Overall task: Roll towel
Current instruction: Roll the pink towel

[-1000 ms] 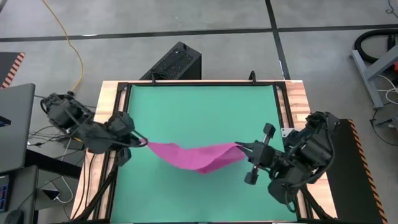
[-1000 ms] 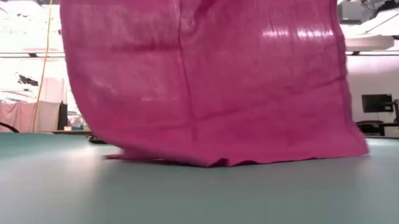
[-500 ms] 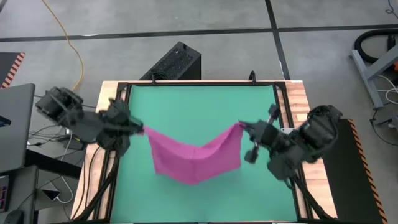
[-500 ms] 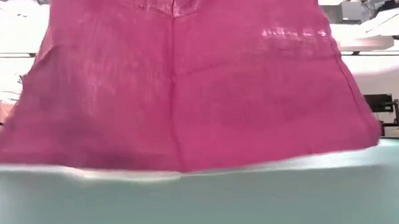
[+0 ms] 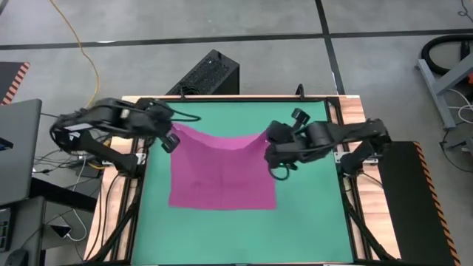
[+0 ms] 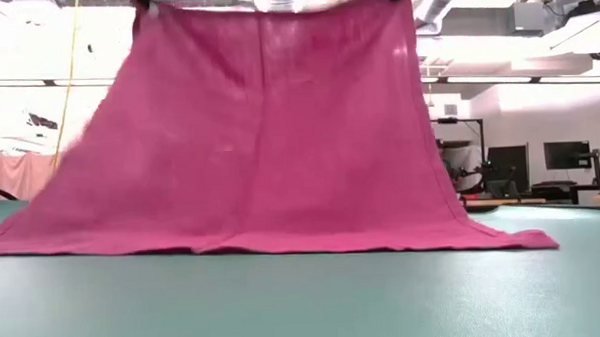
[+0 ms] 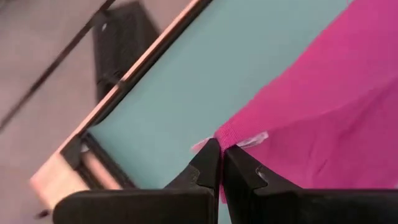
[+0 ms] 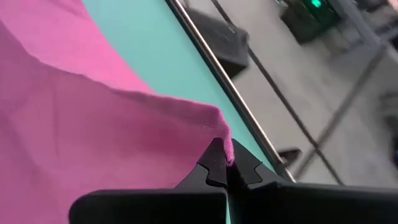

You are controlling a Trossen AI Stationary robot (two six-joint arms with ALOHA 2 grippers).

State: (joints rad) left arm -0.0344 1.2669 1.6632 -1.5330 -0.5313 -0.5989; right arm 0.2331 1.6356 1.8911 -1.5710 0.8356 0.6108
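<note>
From the high view there's one towel [image 5: 222,171] on the green table [image 5: 310,222], held up at a steep slant with its near edge lying on the mat and its far edge lifted and sagging a bit in the middle. Two arms, one corner each: the left gripper [image 5: 171,134] pinches the far-left corner and the right gripper [image 5: 270,148] pinches the far-right one. My guess is they're holding it taut so it goes down smooth and square before any rolling starts, so the roll itself isn't begun. In the low view the towel [image 6: 269,140] hangs like a curtain from the top of the picture, bottom hem resting on the table [image 6: 305,298]; the grippers are mostly cropped off up there, so nothing to read on them from this angle. Left wrist view: fingers [image 7: 208,163] clamped tight on the corner, with a small white tag [image 7: 252,139] poking out right beside them. Right wrist view: same deal, the fingers [image 8: 214,162] squeezed closed on the other corner of the towel [image 8: 81,124], cloth draping away from them.
</note>
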